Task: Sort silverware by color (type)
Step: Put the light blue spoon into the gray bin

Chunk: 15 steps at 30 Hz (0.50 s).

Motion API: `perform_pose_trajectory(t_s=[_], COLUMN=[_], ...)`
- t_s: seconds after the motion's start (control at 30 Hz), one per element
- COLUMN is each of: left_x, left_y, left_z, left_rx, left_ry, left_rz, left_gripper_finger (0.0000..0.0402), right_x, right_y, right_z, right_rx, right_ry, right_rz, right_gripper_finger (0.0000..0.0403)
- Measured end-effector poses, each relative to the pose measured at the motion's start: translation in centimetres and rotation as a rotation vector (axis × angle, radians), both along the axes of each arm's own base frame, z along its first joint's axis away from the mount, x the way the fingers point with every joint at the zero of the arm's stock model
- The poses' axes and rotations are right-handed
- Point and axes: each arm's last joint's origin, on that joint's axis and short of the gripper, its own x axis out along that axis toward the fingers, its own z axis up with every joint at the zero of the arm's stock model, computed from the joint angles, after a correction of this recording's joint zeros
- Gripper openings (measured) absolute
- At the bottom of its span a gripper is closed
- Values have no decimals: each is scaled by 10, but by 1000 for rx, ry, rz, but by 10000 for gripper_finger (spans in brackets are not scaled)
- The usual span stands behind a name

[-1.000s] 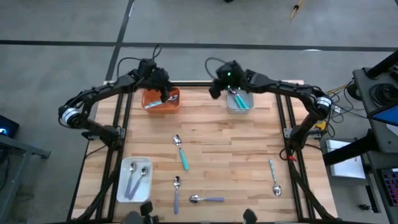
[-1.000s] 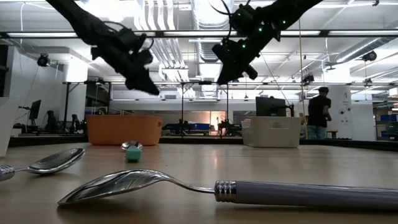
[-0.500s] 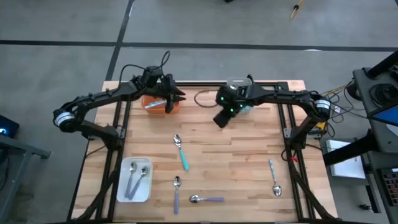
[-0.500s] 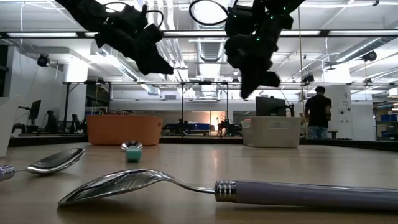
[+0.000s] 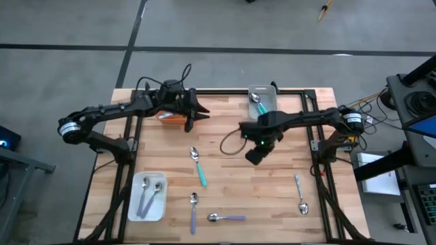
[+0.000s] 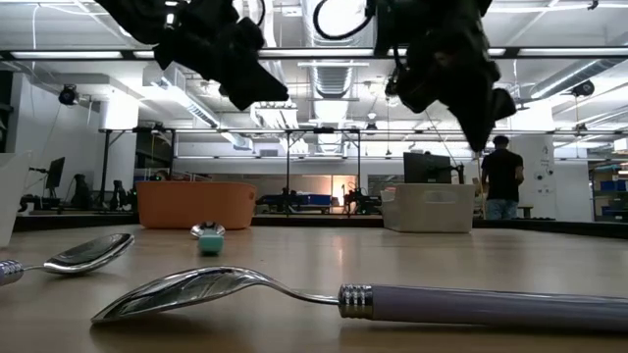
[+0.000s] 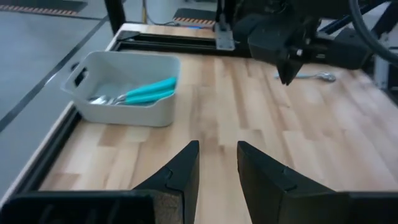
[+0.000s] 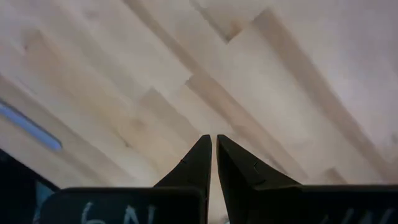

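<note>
Two tools hover empty: left tool (image 7: 216, 171) slightly spread, right tool (image 8: 214, 163) pressed together.

Left gripper (image 7: 216, 169) sits high over the wooden table (image 7: 311, 130), its two dark fingers (image 7: 180, 171) parted with a narrow gap and nothing between them. Ahead and off to one side is a grey tray (image 7: 121, 87) near the table edge, holding teal-handled spoons (image 7: 140, 92) with metal bowls; probably two, hard to count where they overlap. Farther off, the right gripper (image 7: 287, 73) hangs above the table, tip pointing down, apparently closed. Just beyond it a spoon (image 7: 308, 76) lies flat on the wood. A black frame rail (image 7: 168, 42) runs along the far edge.
</note>
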Motion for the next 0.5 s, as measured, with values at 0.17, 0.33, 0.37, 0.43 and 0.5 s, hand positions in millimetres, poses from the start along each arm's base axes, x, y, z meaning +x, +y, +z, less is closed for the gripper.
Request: perform_pose_trajectory(t_s=[0.17, 0.33, 0.37, 0.43, 0.5], left_x=[6, 6, 5, 2, -1], left_y=[-16, -30, -32, -38, -45], left_z=[-7, -13, -13, -16, -21], left_rx=[-39, -96, -109, -134, -176], left_ry=[-6, -10, -11, -2, 17], left_rz=[-20, -25, -17, 1, 7], left_gripper_finger=[89, 89, 89, 89, 89], right_x=[-1, -3, -3, -4, -4], right_y=[28, 48, 51, 57, 61], right_z=[0, -1, -1, -1, -1], right_rx=[2, -27, -30, -40, -66], right_ry=[13, 23, 25, 27, 22], right_rz=[46, 68, 68, 71, 74], right_gripper_finger=[17, 17, 17, 17, 17])
